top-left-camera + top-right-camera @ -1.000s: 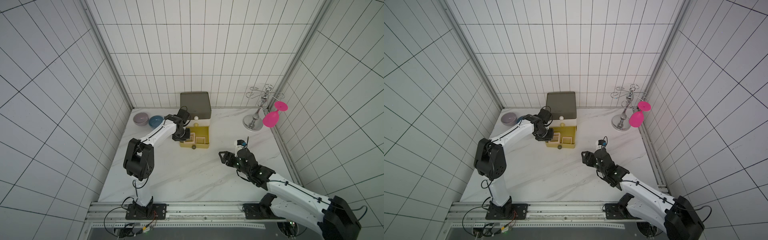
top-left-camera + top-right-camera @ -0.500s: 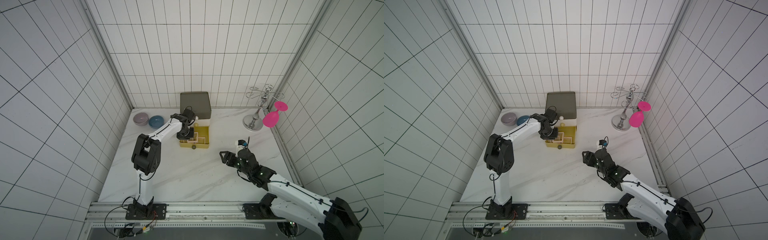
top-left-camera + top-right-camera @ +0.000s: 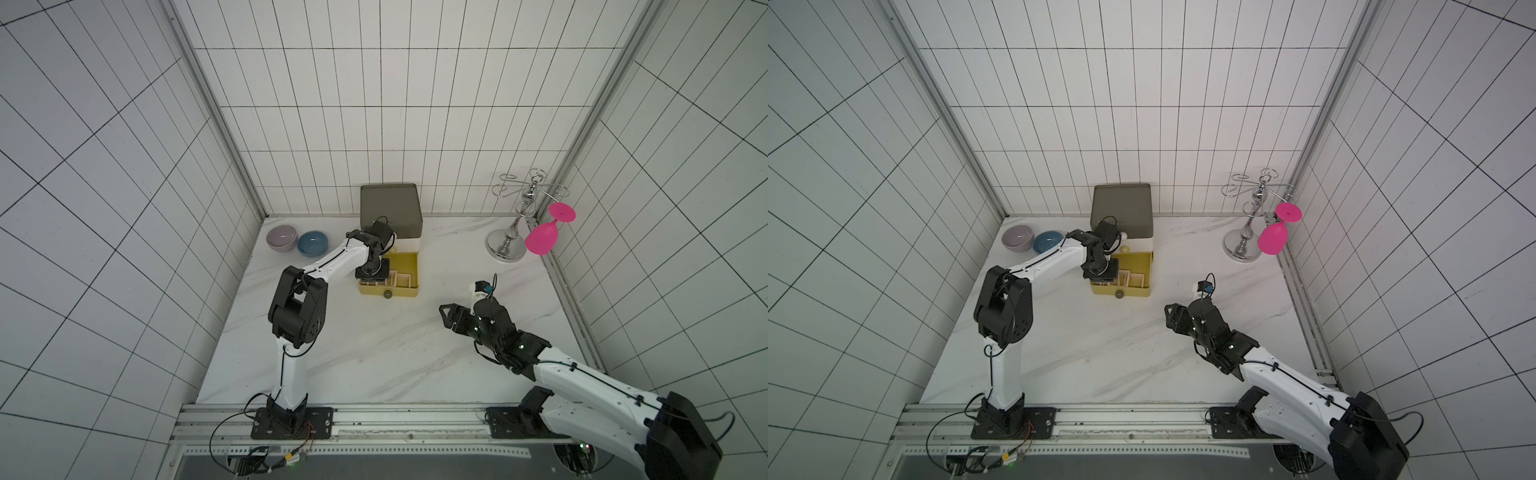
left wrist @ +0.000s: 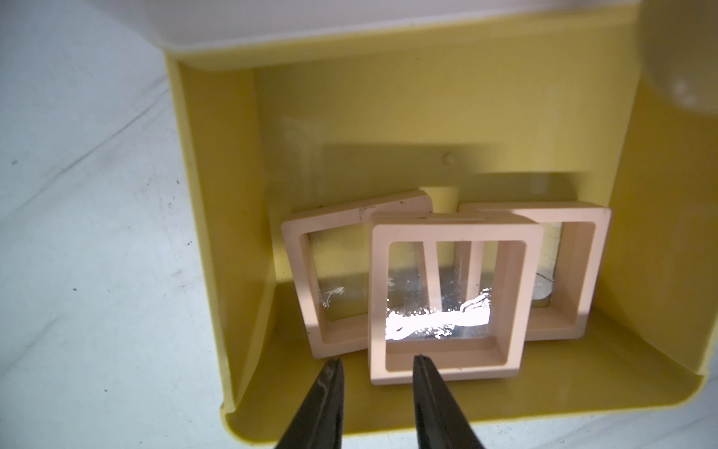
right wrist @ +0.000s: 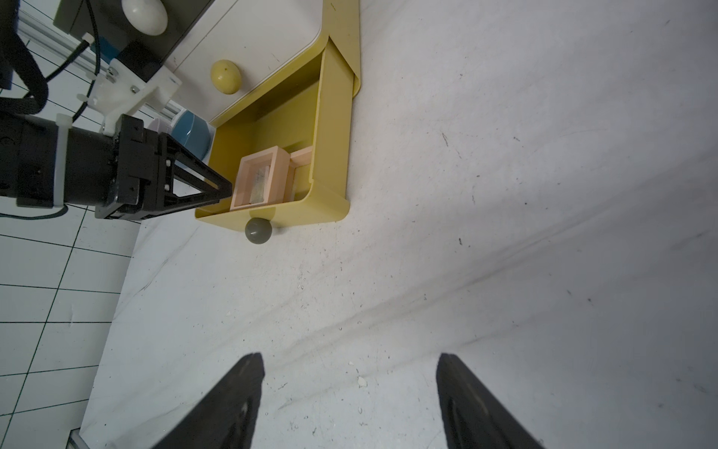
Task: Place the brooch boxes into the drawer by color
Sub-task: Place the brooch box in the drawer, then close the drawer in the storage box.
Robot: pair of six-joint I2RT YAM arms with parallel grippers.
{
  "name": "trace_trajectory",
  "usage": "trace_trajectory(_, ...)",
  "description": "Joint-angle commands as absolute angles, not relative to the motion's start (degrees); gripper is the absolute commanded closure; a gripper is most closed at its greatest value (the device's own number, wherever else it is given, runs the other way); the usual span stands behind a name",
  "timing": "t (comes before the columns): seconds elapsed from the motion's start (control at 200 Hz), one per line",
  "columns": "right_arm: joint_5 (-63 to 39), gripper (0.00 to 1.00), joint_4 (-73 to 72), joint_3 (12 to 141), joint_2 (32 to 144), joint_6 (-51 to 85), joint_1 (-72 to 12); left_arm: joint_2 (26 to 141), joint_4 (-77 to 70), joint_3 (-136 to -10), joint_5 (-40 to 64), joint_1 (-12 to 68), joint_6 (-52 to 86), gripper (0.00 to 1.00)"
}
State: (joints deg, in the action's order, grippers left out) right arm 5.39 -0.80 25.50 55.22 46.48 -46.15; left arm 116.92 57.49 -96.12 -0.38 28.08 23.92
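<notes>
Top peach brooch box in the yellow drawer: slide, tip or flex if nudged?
Probably stiff: the top peach brooch box has a thick frame. May slide or rock, since it overlaps two other boxes. Clear window looks thin, perhaps fragile.

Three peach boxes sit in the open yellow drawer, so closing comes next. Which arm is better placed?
Left, probably: the left hand hangs right over the yellow drawer; the right hand is apart, over bare table.

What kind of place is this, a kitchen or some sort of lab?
Probably a robot test cell: white tiled walls enclose a marble-look table, two robot arms are bolted to a rail at its front edge, and a drawer chest stands as a prop.
</notes>
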Motion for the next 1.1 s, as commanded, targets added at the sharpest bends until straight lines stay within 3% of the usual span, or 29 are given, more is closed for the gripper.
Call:
trace_trajectory(0.0, 5.9, 0.26, 0.2, 26.3, 55.1, 45.0, -46.7, 111.8, 56.1, -97.8, -0.7, 28.3, 24.2, 0.59)
trace_trajectory(0.14, 2.9, 0.26, -1.6, 28.8, 58.1, 43.9, -46.6, 104.1, 57.7, -97.3, 0.8, 28.2, 24.3, 0.52)
trace_trajectory(0.195, 0.2, 0.32, -2.9, 30.1, 60.1, 43.4, -46.3, 100.3, 57.7, -95.8, 0.7, 28.1, 24.7, 0.51)
trace_trajectory(0.22, -1.5, 0.42, -3.6, 30.8, 61.1, 43.2, -46.2, 98.5, 57.6, -95.0, 0.6, 27.8, 24.9, 0.5)
trace_trajectory(0.26, -4.4, 0.71, -4.8, 32.0, 63.0, 43.0, -46.0, 95.7, 57.5, -93.5, 0.8, 27.3, 25.3, 0.49)
trace_trajectory(0.31, -7.6, 1.0, -5.5, 33.7, 65.6, 43.2, -45.6, 92.2, 56.9, -91.0, 2.4, 25.7, 25.7, 0.49)
trace_trajectory(0.54, -15.9, 1.0, -8.5, 41.3, 79.3, 43.0, -44.7, 77.2, 43.4, -70.4, 14.2, 11.6, 28.4, 0.51)
trace_trajectory(0.73, -17.4, 1.0, -15.8, 44.7, 90.5, 45.3, -43.6, 75.1, 41.3, -63.5, 21.6, 1.5, 28.0, 0.51)
trace_trajectory(1.095, -17.8, 1.0, -21.5, 52.5, 103.9, 45.4, -39.6, 76.7, 44.6, -63.5, 22.6, -0.5, 25.7, 0.51)
